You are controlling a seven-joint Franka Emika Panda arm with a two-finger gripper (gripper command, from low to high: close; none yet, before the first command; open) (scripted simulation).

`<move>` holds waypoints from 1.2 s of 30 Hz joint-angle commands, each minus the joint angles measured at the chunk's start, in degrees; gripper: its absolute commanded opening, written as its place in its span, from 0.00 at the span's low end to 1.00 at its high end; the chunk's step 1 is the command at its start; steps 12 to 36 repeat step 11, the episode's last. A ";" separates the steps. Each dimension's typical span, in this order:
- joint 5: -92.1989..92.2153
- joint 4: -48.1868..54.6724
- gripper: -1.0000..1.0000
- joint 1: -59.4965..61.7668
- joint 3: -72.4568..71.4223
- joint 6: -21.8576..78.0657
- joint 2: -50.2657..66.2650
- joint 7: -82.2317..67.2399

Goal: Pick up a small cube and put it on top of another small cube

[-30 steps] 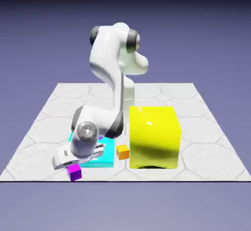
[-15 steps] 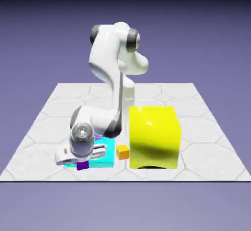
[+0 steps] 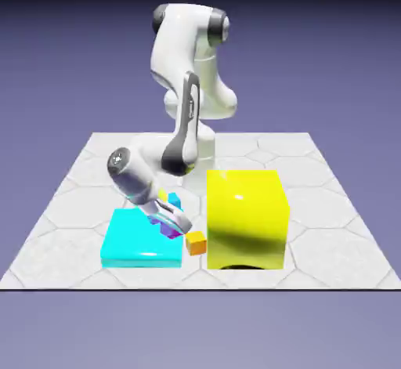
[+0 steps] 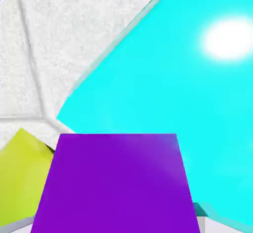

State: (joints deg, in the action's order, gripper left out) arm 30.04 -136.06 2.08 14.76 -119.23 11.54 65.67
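Note:
The small cube (image 4: pixel 118 182) fills the lower middle of the hand view with a purple face, and my gripper is shut on it. In the exterior view my gripper (image 3: pixel 171 225) hangs tilted above the right part of a flat cyan slab (image 3: pixel 133 248). A bit of the purple cube (image 3: pixel 168 230) shows at its tip, lifted off the table. A tiny orange cube (image 3: pixel 196 242) sits on the table just right of the gripper. Right behind the hand, a tiny cyan cube (image 3: pixel 175 201) peeks out. My fingertips are almost fully hidden by the cube in the hand view.
A big yellow block (image 3: pixel 244 218) stands right of the orange cube, close to the gripper. The cyan slab (image 4: pixel 188 103) fills most of the hand view, with a yellow-green shape (image 4: pixel 22 177) at its lower left. The table's front edge (image 3: pixel 196 287) runs just before the slab.
The gripper has lifted the purple cube from the table near the front edge, in front of the slab's left part, and carried it up and to the exterior view's right, over the slab. The arm has straightened upward.

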 commanded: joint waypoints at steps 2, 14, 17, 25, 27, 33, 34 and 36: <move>4.65 -4.02 0.00 -0.67 0.88 -1.19 -2.90 5.08; 14.91 -7.90 1.00 -2.27 -1.16 -7.55 0.90 4.04; 14.91 -7.90 1.00 -2.27 -1.16 -7.55 0.90 4.04; 14.91 -7.90 1.00 -2.27 -1.16 -7.55 0.90 4.04; 14.91 -7.90 1.00 -2.27 -1.16 -7.55 0.90 4.04; 14.91 -7.90 1.00 -2.27 -1.16 -7.55 0.90 4.04; 14.91 -7.90 1.00 -2.27 -1.16 -7.55 0.90 4.04; 14.91 -7.90 1.00 -2.27 -1.16 -7.55 0.90 4.04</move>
